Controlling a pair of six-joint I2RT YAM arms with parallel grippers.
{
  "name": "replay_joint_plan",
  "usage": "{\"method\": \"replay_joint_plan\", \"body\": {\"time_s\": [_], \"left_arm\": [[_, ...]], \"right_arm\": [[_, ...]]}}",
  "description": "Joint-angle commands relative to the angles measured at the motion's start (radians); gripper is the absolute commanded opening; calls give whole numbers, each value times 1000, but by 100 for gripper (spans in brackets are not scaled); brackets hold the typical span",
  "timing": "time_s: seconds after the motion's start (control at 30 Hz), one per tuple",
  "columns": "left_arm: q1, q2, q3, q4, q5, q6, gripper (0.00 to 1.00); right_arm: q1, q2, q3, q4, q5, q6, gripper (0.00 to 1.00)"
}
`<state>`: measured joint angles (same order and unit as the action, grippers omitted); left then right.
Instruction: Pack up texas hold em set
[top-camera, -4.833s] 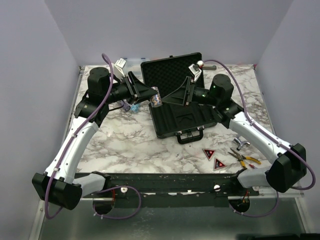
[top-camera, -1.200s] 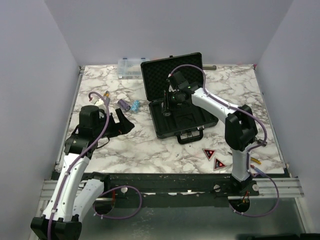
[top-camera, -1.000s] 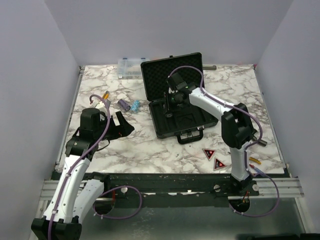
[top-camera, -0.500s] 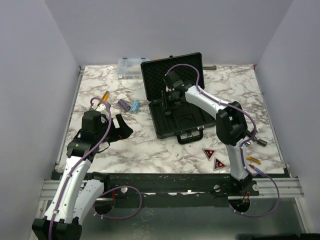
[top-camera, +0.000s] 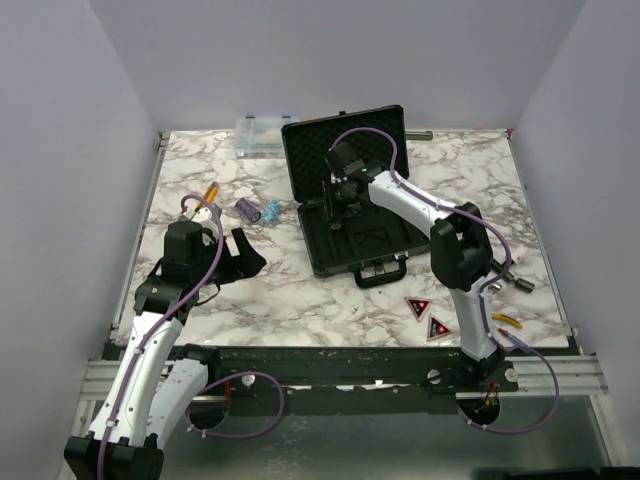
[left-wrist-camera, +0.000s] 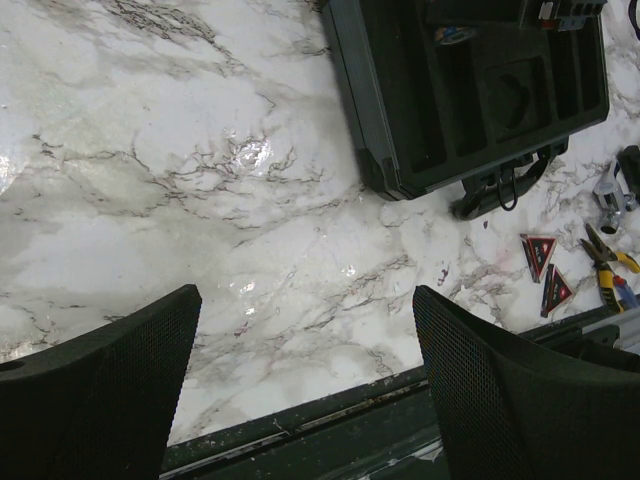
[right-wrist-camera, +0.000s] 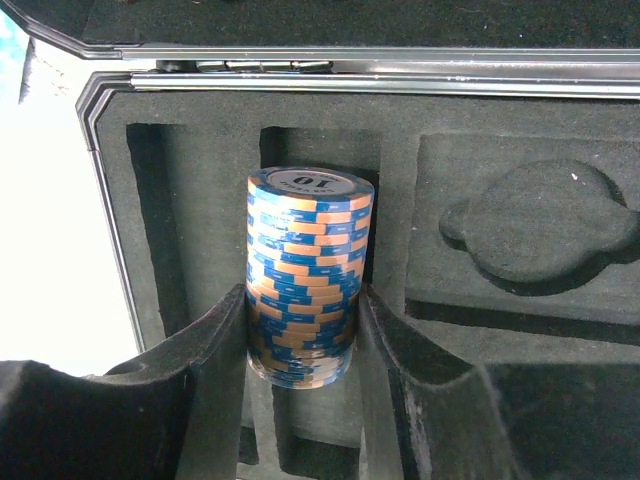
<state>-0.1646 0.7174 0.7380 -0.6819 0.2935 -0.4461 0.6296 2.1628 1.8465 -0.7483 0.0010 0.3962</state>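
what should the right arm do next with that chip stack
Probably ease the right tool straight down, then open it. It is shut on the blue-and-orange chip stack, which lies lined up with the second foam slot from the left in the black case and apparently is not yet seated.

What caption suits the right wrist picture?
Right gripper holding a blue-and-orange chip stack at a foam slot in the open black case.

Reaching forward with right gripper (right-wrist-camera: 303, 300) pinching chip stack (right-wrist-camera: 310, 240); holding left gripper (left-wrist-camera: 305, 310) wide open, well above the table, elbow bent.
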Motion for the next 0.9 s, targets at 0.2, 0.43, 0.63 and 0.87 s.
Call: {"method": "replay_joint_plan", "body": {"time_s": [0.2,0.43,0.63,0.87], "left_arm": [[4,-1,-14,16,-20,13,86],[4,2,-14,18,-15,10,86],[4,3,-15,19,-13,9,86],[4,8,-18,26,-11,6,86]], "right_arm": [[3,21,53,-19,45,9,59],[4,1,79,-32,51,1,75],[3,-76,22,-31,50,9,74],[4,-200,-145,18,7,60,54]]}}
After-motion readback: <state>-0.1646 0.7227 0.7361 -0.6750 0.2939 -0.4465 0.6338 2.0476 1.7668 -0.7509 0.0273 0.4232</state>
